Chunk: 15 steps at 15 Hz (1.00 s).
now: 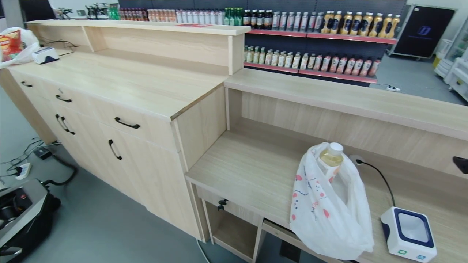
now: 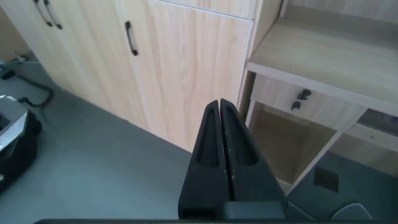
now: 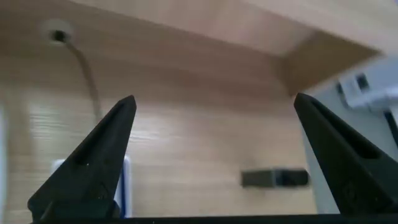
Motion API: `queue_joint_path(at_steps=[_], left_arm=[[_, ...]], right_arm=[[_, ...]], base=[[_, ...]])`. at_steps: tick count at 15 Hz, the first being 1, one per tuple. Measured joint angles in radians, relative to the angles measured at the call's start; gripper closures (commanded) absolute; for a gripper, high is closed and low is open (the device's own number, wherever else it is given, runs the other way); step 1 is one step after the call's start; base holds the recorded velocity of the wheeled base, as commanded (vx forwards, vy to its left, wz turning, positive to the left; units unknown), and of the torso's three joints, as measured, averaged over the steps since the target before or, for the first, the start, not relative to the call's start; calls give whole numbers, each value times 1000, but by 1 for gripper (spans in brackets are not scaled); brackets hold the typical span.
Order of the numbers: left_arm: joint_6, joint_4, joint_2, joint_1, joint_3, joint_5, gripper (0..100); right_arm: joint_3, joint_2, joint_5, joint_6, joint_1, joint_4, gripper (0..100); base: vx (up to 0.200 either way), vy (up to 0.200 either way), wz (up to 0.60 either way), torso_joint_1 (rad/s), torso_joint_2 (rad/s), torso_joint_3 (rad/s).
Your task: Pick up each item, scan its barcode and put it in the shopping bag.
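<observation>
While a bottle (image 1: 331, 157) of pale yellow drink stands upright in the shopping bag (image 1: 329, 215), white cap up and long axis close to vertical, both of the robot's grippers are apart from it. The bag, white plastic with red and dark blotches, sits near the front edge of the lower counter (image 1: 248, 164), its mouth open upward and its bottom slightly overhanging the edge. The plastic hides the bottle from the shoulder down, and what shows of its label is too small to read.

Just beside the bag, toward the robot's right, lies the scanner (image 1: 408, 233), a white box with a blue-framed window facing up. Its black cable (image 1: 380, 179) runs back to a hole in the counter.

The left gripper (image 2: 221, 109) hangs over the grey floor (image 2: 93, 162) in front of the cupboard doors (image 2: 180, 68), fingers pressed flat together. The right gripper (image 3: 214, 99) is above the counter with its fingers spread wide, the cable visible to their left. A dark object (image 3: 273, 178) on the wood is too blurred to identify.

Shelves (image 1: 310, 33) of drinks line the wall behind, their labels illegible. On the higher counter at far left sit a second bag (image 1: 14, 45), cut off by the frame, and a second scanner (image 1: 45, 54).
</observation>
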Motion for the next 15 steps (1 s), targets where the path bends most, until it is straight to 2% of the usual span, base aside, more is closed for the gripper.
queue_joint_path(at_steps=[3,4,6,9,11,12,15], left_arm=[[0,0,0,2,0,0,100],[0,0,0,1,0,0,100],[0,0,0,2,0,0,100],[0,0,0,2,0,0,100],[0,0,0,2,0,0,100],[0,0,0,1,0,0,100],[0,0,0,2,0,0,100]], right_arm=[[-45,-24,-187,74,-60,138,0],[-50,-22,-220,99,-82,184,0],[-43,-2,-233,86,-140,308,0],[-53,79,-215,-28,-169,314,0],[-88,161,-154,-110,-178,226,0],[-107,207,-87,-183,-197,176,0],[-137,305,202,-429,-275,115,0]], base=[[0,0,-600,1,1,2],[0,0,0,0,0,0],[0,0,0,0,0,0],[0,0,0,0,0,0],[0,0,0,0,0,0],[0,0,0,0,0,0],[0,0,0,0,0,0]])
